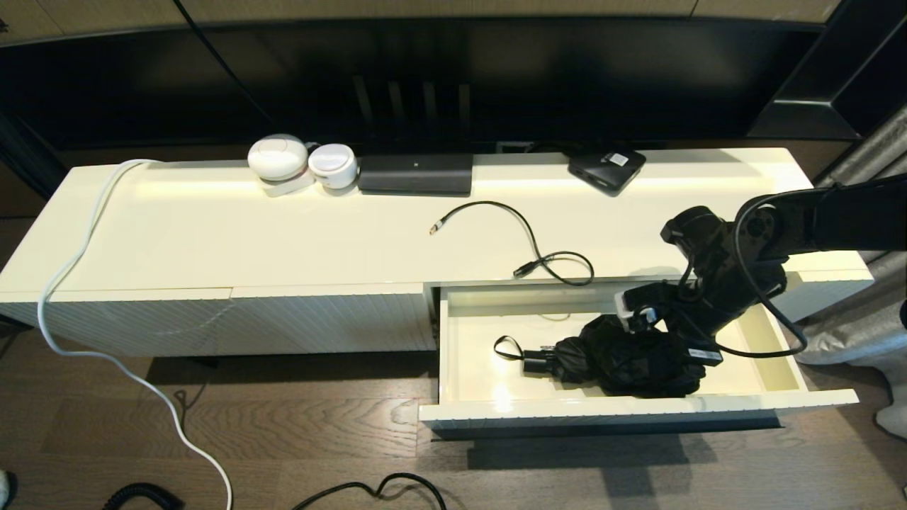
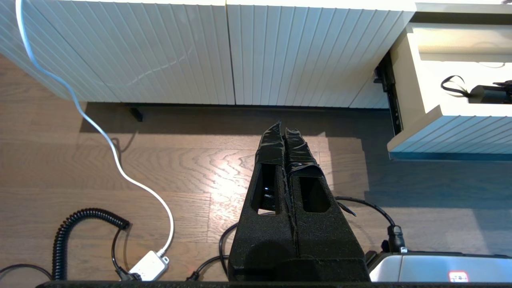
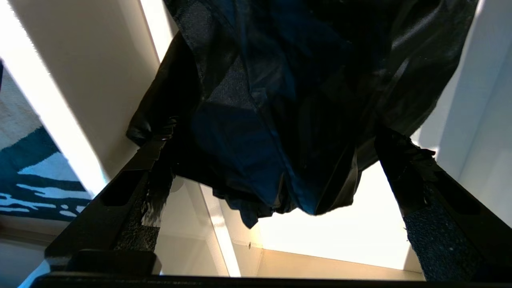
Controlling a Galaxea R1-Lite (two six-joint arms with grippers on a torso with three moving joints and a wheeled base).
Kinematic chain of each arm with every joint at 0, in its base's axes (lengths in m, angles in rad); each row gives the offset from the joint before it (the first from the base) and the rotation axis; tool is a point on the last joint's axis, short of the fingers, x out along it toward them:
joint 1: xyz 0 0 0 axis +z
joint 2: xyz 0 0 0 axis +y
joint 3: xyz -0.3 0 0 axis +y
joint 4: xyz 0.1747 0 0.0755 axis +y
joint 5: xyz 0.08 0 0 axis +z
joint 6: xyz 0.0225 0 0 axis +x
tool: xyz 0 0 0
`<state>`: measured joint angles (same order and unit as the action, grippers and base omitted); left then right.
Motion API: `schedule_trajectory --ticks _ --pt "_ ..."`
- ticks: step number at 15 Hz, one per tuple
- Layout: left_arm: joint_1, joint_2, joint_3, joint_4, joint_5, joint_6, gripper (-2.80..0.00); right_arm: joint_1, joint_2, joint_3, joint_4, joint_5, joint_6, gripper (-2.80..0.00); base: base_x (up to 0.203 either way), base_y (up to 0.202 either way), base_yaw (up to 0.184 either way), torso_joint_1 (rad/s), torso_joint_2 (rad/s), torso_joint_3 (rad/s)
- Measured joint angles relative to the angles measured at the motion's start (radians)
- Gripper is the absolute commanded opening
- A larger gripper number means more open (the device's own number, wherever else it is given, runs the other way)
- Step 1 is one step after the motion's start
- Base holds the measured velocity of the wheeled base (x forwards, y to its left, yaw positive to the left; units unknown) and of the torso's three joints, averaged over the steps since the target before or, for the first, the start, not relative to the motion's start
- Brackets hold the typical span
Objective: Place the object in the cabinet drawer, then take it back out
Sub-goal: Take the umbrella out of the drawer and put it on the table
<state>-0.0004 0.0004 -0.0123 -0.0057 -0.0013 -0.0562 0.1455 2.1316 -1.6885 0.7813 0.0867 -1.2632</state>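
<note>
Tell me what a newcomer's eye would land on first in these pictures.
First, the pulled-out cabinet drawer at the right of the low white cabinet, with a folded black umbrella lying inside. The right gripper reaches into the drawer, its fingers spread wide on either side of the umbrella's fabric. On the cabinet top behind, a loose black cable curls near the drawer.

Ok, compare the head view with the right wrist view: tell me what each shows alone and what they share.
Only the head view shows the cabinet top with a loose black cable, two white round gadgets, a dark flat box and the white cord trailing to the floor.

Only the right wrist view shows the right gripper with its fingers spread wide either side of the cloth.

Both show the black folded umbrella lying in the open cabinet drawer. The left gripper appears in neither.
</note>
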Motion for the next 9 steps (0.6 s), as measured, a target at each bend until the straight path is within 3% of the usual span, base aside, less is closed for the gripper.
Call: schedule_trajectory --ticks 5,6,9 --pt "0.0 0.0 0.0 0.0 0.001 0.0 -2.8 -0.002 0.029 -0.011 0.0 0.002 0.0 0.0 0.0 0.0 0.0 0.0 0.0 0.0" --pt "-0.001 0.0 0.0 0.0 0.001 0.0 -2.8 -0.002 0.033 -0.011 0.0 0.002 0.0 -2.8 0.0 0.0 0.0 0.0 0.0 0.0" --pt "-0.001 0.0 0.0 0.0 0.001 0.0 -2.8 -0.002 0.041 -0.015 0.0 0.002 0.0 -2.8 0.0 0.0 0.0 0.0 0.0 0.0"
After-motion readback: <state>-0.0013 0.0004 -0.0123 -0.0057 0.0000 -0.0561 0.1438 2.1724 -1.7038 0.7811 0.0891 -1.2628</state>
